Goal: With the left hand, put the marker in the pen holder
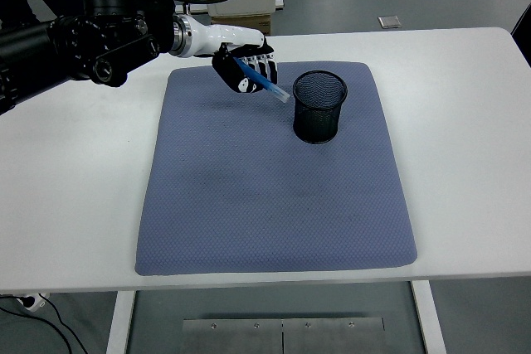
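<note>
Left arm: the black left arm [66, 43] comes in from the upper left edge and reaches over the far left part of the desk, ending in a white wrist section.
Left hand: the black-and-white five-fingered left hand [246, 68] hangs above the far edge of the mat, palm turned down and toward the holder, its fingers [264, 62] curled around the marker.
Marker: the slim blue marker with a pale, whitish tip [267, 83] is gripped in the left hand; its upper part is hidden among the fingers, and the free end slants down and to the right, out past the fingertips.
Marker versus holder: the pale tip sits just beside the holder's left rim, outside the opening (whether it touches the mesh cannot be told from this angle).
Pen holder: the black wire-mesh cylindrical pen holder [319, 107] stands upright on the far right part of the mat, just right of the hand.
Mat: the blue-grey textured rectangular mat [274, 205] lies flat across the middle of the desk.
Desk: the white desk [75, 205] carries the mat; its near edge runs along the bottom of the view.
</note>
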